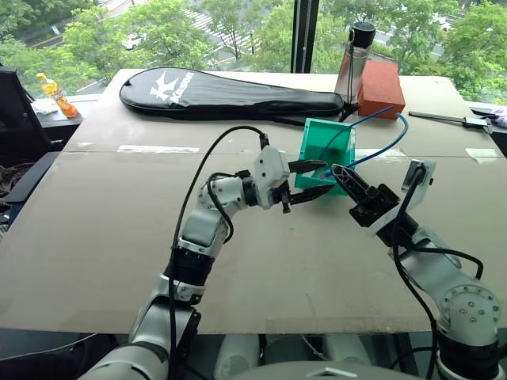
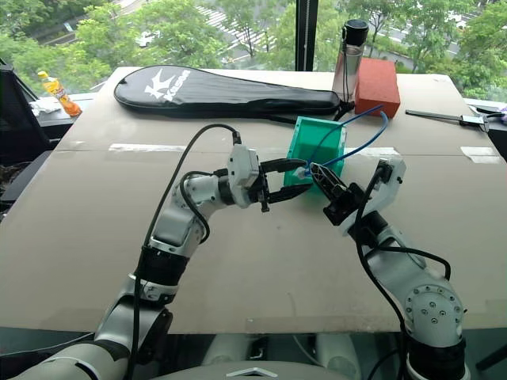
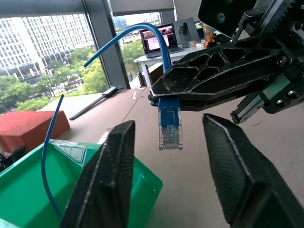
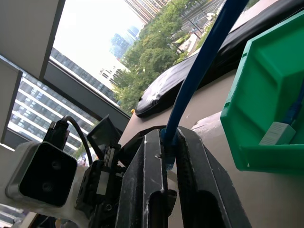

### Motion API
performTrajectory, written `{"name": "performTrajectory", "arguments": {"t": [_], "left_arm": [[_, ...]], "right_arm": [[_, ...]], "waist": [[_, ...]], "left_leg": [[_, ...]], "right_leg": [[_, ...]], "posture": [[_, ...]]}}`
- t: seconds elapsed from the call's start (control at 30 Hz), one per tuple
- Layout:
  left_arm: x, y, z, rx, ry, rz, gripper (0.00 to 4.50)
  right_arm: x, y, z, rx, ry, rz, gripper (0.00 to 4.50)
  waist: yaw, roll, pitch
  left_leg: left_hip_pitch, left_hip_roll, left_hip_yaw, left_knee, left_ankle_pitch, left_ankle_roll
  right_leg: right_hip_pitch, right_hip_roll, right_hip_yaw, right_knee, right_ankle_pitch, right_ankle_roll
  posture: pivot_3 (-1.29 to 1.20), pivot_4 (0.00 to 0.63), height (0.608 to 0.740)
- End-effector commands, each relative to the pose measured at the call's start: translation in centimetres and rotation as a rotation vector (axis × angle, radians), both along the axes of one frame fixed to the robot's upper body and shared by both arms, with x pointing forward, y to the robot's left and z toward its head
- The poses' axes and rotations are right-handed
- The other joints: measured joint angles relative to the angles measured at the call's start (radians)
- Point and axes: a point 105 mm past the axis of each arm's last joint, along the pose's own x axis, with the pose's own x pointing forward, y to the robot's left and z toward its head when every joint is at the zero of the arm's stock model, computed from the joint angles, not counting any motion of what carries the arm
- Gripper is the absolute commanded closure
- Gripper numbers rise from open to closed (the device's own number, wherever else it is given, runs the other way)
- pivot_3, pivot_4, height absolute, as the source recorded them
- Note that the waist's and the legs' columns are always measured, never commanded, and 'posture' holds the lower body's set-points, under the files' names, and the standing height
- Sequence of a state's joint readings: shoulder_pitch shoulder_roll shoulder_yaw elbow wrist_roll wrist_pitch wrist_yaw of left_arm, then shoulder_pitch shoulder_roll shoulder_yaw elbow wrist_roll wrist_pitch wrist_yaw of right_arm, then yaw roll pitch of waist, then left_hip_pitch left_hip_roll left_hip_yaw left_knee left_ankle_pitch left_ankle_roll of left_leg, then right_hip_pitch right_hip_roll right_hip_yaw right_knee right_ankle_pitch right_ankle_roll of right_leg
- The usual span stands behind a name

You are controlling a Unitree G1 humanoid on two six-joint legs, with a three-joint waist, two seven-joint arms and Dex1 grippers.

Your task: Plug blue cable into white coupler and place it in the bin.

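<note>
My right gripper [image 1: 339, 172] is shut on the blue cable [image 1: 401, 133] near one end. The cable's clear plug [image 3: 170, 130] hangs just past the closed fingers [image 3: 213, 80]. The rest of the cable arcs up and back over the bin [image 1: 325, 127]. My left gripper [image 1: 327, 176] is open, its two fingers [image 3: 109, 175] on either side of the plug without touching it. Both grippers hover at the near side of the teal-green bin. A second blue cord [image 3: 46, 161] with a flat white piece [image 4: 278, 134] lies inside the bin. The white coupler is that white piece.
A black racket bag [image 1: 230, 93] lies across the far side of the table. A red block [image 1: 382, 89] and a metal bottle [image 1: 355, 59] stand just behind the bin. A tool [image 1: 459, 119] lies at the far right, an orange bottle [image 1: 57, 95] at the far left.
</note>
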State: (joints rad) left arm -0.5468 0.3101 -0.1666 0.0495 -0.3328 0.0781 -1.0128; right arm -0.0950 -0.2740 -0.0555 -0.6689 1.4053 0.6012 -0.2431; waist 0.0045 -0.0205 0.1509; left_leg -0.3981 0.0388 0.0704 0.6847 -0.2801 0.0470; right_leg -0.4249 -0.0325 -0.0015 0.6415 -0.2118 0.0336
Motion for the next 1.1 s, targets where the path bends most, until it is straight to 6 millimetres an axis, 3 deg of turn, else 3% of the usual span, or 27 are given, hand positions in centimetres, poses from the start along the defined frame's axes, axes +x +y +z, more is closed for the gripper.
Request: {"name": "performTrajectory", "arguments": {"t": [0.03, 0.13, 0.3, 0.43, 0.77, 1.07, 1.1], "left_arm": [[0.6, 3.9, 0.9, -0.023, 0.059, 0.112, 0.79], [1.4, 7.7, 0.5, -0.008, 0.134, 0.224, 0.79], [2.5, 14.5, -2.0, 0.092, 0.234, 0.401, 0.79], [3.1, 16.5, -3.2, 0.138, 0.248, 0.449, 0.79], [5.7, 16.8, -6.7, 0.245, 0.222, 0.477, 0.79], [6.7, 15.6, -7.3, 0.261, 0.208, 0.426, 0.79], [6.7, 15.5, -7.4, 0.262, 0.208, 0.418, 1.33]], "right_arm": [[-0.1, -0.6, 1.0, 0.005, -0.052, -0.006, 4.5], [0.1, -0.8, 0.9, -0.007, -0.055, -0.005, 4.5], [0.5, -0.8, 0.7, -0.027, -0.059, 0.015, 4.5], [0.7, -0.6, 0.5, -0.038, -0.063, 0.031, 4.5], [0.2, -0.4, 0.5, -0.051, -0.077, 0.026, 4.5], [-0.3, -0.8, 0.5, -0.053, -0.075, -0.013, 4.5], [-0.4, -0.8, 0.5, -0.053, -0.074, -0.016, 4.5]], "waist": [[-0.013, 0.0, 0.0], [-0.018, 0.0, 0.0], [-0.018, 0.0, 0.0], [-0.012, 0.0, 0.0], [-0.008, -0.002, 0.0], [-0.015, -0.002, 0.0], [-0.015, -0.002, 0.0]], "left_leg": [[0.0, 0.0, 0.0, 0.0, 0.0, 0.0], [0.0, 0.001, 0.0, -0.001, 0.0, 0.0], [0.0, 0.001, 0.0, -0.001, 0.0, 0.0], [0.0, 0.0, 0.0, -0.001, 0.0, 0.0], [-0.001, 0.0, 0.001, -0.001, 0.0, 0.0], [-0.001, 0.0, 0.001, -0.001, 0.0, 0.0], [-0.001, 0.0, 0.001, -0.001, 0.0, 0.0]], "right_leg": [[0.0, 0.0, 0.0, 0.0, 0.0, 0.0], [0.0, 0.0, -0.001, 0.0, 0.0, 0.0], [0.0, -0.001, -0.001, 0.0, 0.0, 0.0], [0.0, -0.001, -0.001, 0.0, -0.002, -0.003], [-0.001, -0.002, -0.002, 0.0, 0.0, 0.0], [-0.001, -0.002, -0.002, 0.0, 0.0, 0.0], [-0.001, -0.002, -0.001, 0.0, 0.0, 0.0]], "posture": [[0.0, 0.15, 0.74], [0.0, 0.15, 0.74], [0.0, 0.15, 0.74], [0.0, 0.15, 0.74], [0.0, 0.15, 0.74], [0.0, 0.15, 0.74], [0.0, 0.15, 0.74]]}}
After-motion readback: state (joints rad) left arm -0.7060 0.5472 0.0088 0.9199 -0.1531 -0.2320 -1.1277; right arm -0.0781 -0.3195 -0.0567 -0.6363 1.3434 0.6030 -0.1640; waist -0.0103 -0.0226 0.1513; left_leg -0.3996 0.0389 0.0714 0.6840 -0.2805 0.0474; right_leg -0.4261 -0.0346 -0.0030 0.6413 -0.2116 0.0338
